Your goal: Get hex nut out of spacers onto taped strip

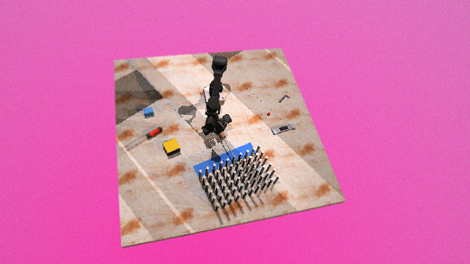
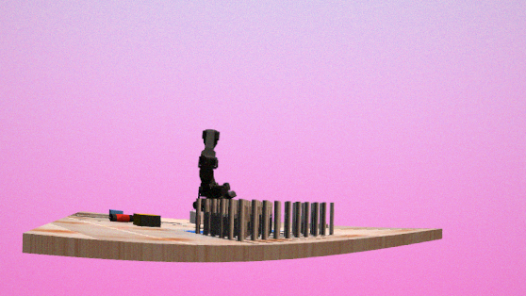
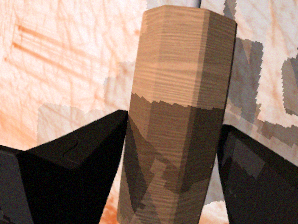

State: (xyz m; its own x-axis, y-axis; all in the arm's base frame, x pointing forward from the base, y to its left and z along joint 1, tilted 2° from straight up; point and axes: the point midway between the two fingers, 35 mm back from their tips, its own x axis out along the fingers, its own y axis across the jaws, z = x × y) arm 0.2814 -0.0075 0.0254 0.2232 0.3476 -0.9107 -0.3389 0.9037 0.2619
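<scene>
My gripper [image 1: 223, 134] [image 3: 173, 127] is shut on the wooden handle [image 3: 182, 60] of a tool. In the wrist view the handle stands between the two black fingers. In the top view the tool's thin metal shaft [image 1: 227, 147] reaches from the gripper over the blue taped strip [image 1: 246, 147] to the near side of the spacers; its tip is hard to make out. The metal spacers [image 1: 217, 206] [image 2: 254, 221] stand upright in rows beside the strip. The gripper is low, on the arm's side of the strip. I cannot make out the hex nut in any view.
A yellow block [image 1: 171, 145] [image 2: 147, 220], a red-handled tool [image 1: 154, 133] [image 2: 123, 218] and a blue block [image 1: 149, 111] [image 2: 116, 212] lie on one side of the arm. A grey metal item [image 1: 276, 130], a small red piece [image 1: 268, 113] and a bent dark piece [image 1: 284, 98] lie on the other.
</scene>
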